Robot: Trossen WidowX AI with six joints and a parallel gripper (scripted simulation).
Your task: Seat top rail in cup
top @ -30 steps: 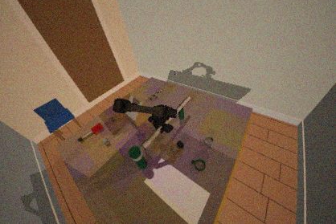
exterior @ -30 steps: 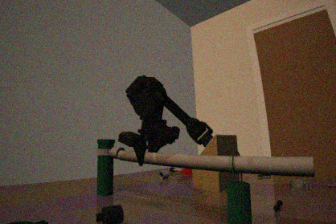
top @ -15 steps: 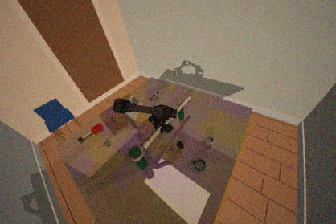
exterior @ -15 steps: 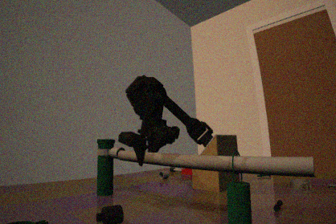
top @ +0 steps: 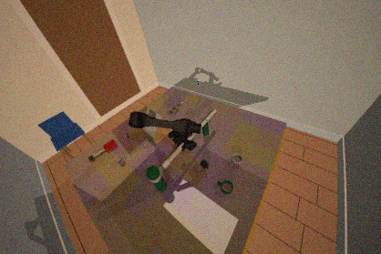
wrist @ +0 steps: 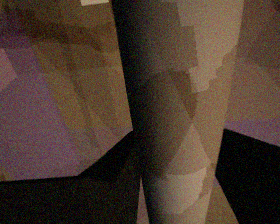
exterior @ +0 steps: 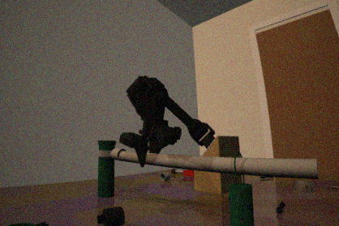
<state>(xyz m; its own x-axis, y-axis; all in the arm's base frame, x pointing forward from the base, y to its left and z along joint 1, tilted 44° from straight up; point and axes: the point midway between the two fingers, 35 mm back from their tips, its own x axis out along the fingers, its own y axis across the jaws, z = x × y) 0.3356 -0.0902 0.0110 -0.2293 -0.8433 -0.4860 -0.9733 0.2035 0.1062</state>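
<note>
The pale rail [top: 173, 157] [exterior: 280, 167] [wrist: 211, 45] runs from the big green post [top: 160, 186] [exterior: 106, 180] through the thin loop cap [exterior: 235, 172] above the short green post [top: 206, 128] [exterior: 241, 204]. The pale brace band [exterior: 104, 154] sits high on the big post, just under its cap. The rail's end meets the cup [exterior: 115, 152] at the band, with a dark arc at the joint; how deep it sits I cannot tell. My gripper [top: 185, 144] [exterior: 148, 158] [wrist: 169, 134] is shut on the rail, nearer the big post, with one finger on each side.
A white sheet [top: 205, 216], a green ring clamp [top: 225, 187], a grey ring [top: 236, 159] and a black fitting [top: 204, 164] [exterior: 113, 216] lie below the rail. A red-ended tool [top: 110, 146] lies at the left. A wooden block [exterior: 207, 174] stands behind the rail.
</note>
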